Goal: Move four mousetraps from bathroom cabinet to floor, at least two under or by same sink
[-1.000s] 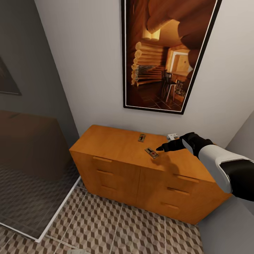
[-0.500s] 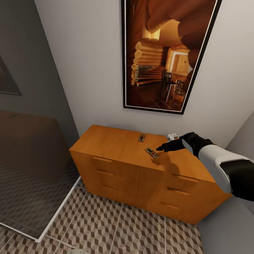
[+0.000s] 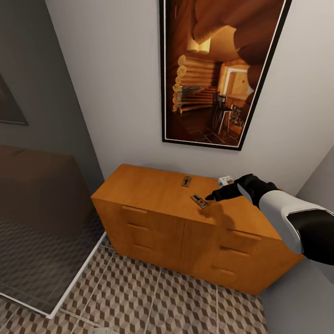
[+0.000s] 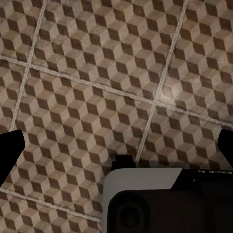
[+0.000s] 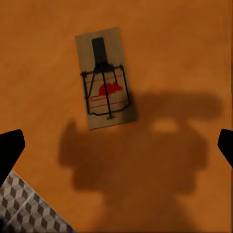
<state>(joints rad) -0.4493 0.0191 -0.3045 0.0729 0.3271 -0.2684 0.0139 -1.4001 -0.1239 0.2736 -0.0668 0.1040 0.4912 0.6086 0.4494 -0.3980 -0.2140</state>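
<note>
Two mousetraps lie flat on top of the orange-brown cabinet (image 3: 153, 192): one near the back (image 3: 187, 181), one toward the front (image 3: 199, 201). My right gripper (image 3: 210, 196) hovers just right of the front mousetrap (image 5: 104, 80), slightly above the cabinet top. Its jaws are open with nothing between them (image 5: 116, 145); its shadow falls on the wood beside the trap. In the left wrist view, my left gripper (image 4: 116, 145) is open and empty above the bathroom floor (image 4: 97, 73) of cube-patterned tiles. The sink is out of view.
A small white part of my right gripper shows at the cabinet's back right. A large framed picture (image 3: 218, 69) hangs above. A glass shower panel (image 3: 41, 222) with a white base stands to the left. Tiled floor (image 3: 153, 301) lies before the cabinet; a grey wall closes the right.
My right arm has crept slightly left over the cabinet top. The mousetraps have not moved.
</note>
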